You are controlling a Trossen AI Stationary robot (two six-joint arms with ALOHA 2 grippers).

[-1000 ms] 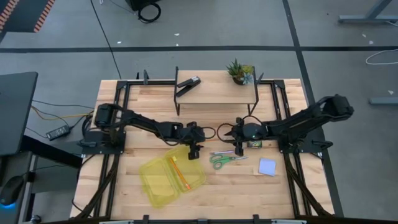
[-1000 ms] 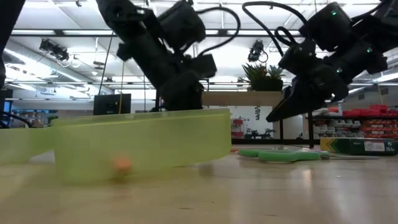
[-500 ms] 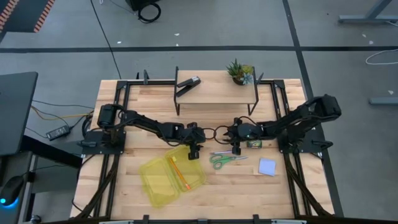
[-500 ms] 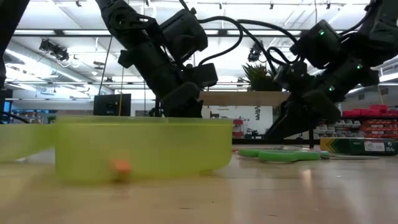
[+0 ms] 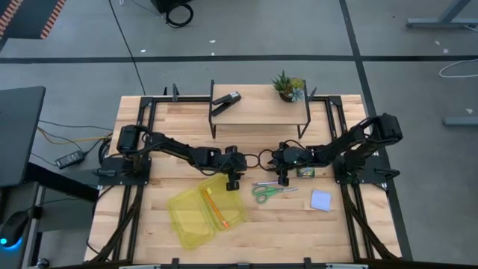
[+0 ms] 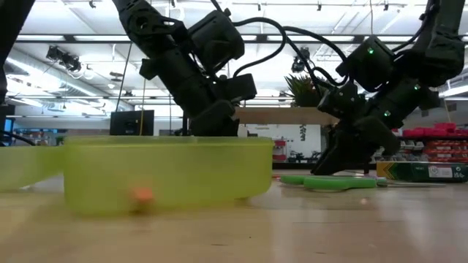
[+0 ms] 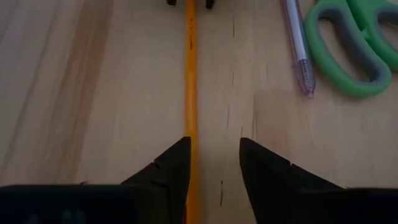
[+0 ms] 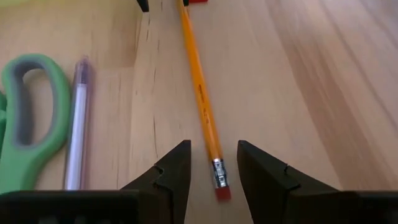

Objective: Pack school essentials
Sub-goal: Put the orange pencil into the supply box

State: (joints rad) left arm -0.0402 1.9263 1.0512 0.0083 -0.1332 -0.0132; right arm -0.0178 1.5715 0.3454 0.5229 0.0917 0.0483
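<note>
The green-handled scissors (image 5: 265,193) lie flat on the tabletop (image 5: 291,232) near its middle. The purple pen (image 5: 267,183) lies just beside them, on their shelf side and roughly parallel to them.

The left gripper (image 5: 234,184) is low over the wood near the scissors, on the side toward the left arm's base. The right gripper (image 5: 284,179) is near the scissors on the opposite side, just past the pen, and it faces the left gripper.

An orange pencil (image 8: 200,99) lies flat on the bare wood between the two grippers, beyond the pen as seen from the scissors. In the left wrist view its shaft runs along the inner edge of one of the left fingers (image 7: 168,168). A clear gap separates it from the other finger, so those fingers are apart and not clamped. In the right wrist view the pencil's eraser end sits between the right fingers (image 8: 171,168) with wood showing on both sides. That gap is narrow and nothing is gripped.

An open yellow case (image 5: 183,224) lies near the scissors, toward the left arm and the front edge, with an orange stick (image 5: 215,209) in one half. The pale blue square notepad (image 5: 321,200) lies flat near the scissors toward the right arm. A small yellow-green box (image 5: 305,172) rests beyond the right gripper from the scissors.
</note>
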